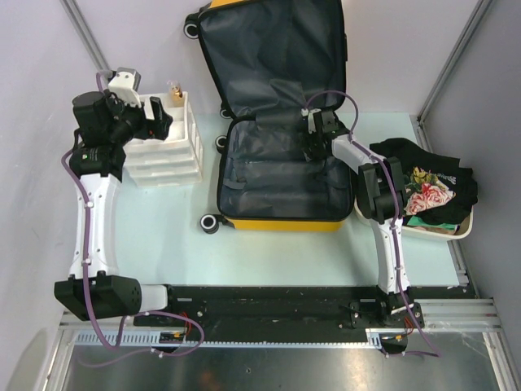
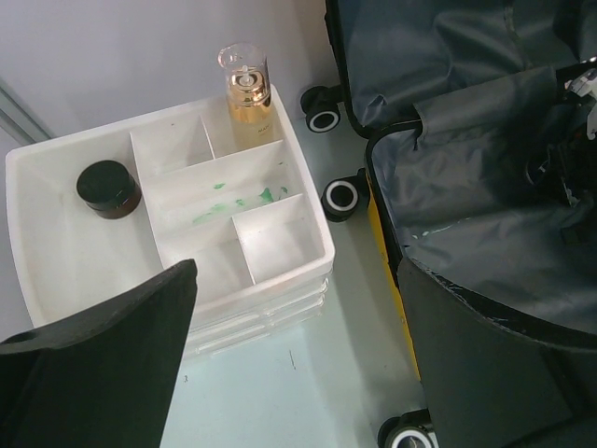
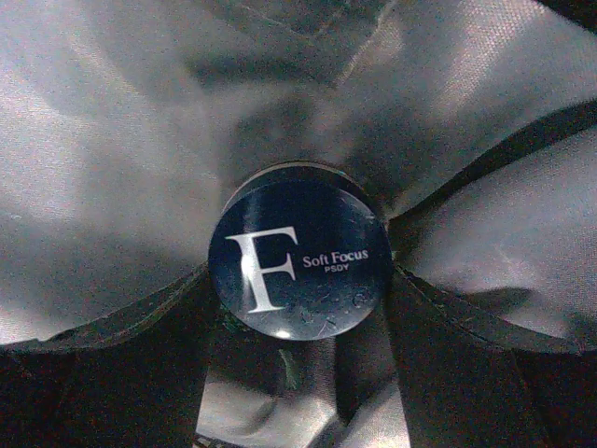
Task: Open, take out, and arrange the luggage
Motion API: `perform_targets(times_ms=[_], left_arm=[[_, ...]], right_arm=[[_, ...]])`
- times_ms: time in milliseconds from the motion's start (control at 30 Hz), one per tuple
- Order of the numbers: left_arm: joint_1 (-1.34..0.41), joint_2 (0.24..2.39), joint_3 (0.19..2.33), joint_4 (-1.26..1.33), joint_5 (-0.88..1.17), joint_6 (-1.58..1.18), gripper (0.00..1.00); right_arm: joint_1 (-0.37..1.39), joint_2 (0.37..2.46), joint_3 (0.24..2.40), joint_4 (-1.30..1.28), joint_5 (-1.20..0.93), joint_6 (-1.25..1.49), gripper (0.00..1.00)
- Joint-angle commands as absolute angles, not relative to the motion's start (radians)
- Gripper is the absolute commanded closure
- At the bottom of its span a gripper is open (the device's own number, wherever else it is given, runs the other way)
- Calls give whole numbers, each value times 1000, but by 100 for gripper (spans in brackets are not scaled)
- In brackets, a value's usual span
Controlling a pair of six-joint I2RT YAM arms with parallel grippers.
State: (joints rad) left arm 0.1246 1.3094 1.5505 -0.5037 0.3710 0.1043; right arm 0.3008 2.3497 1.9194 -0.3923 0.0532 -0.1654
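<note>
The right claw (image 1: 314, 137) stood low inside the open luggage (image 1: 277, 183), which lay on the desk (image 1: 285, 257) with its lid (image 1: 269, 57) raised beyond the claw. Its fingers (image 3: 112, 392) flanked a round, glossy dark jar (image 3: 298, 257) sunk in crumpled grey lining. Whether they pressed it could not be told. Folds of fabric crowded the claw on every side. To its right, a white tub (image 1: 466, 232) held soft clothes (image 1: 423, 183). The left claw (image 1: 159, 122) hung wide and empty over a hard white drawer unit (image 2: 308, 271). Below it a black pot (image 2: 107, 187) and a clear-capped bottle (image 2: 247, 89) stood in separate compartments. A strip of bare desk separated the unit from the luggage's yellow shell.
</note>
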Motion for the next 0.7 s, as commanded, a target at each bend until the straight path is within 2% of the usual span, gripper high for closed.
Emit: perform_targets(times_ms=[0,167,400,667], left_arm=[[117,1315,1554,-488,396,121,7],[106,1335,1554,-489,408,132,7],[37,1356,1532,-489,431,178,7],[-23,1382,1468,-491,453,173,8]], right_arm=[[305,2313,1962,-380,31,-169,31],[348,2243,1922,-367,11,-218,43],[442,2083,1833,-439,-204,-333,53],[540,2071,1784,-597,-317,-457,55]])
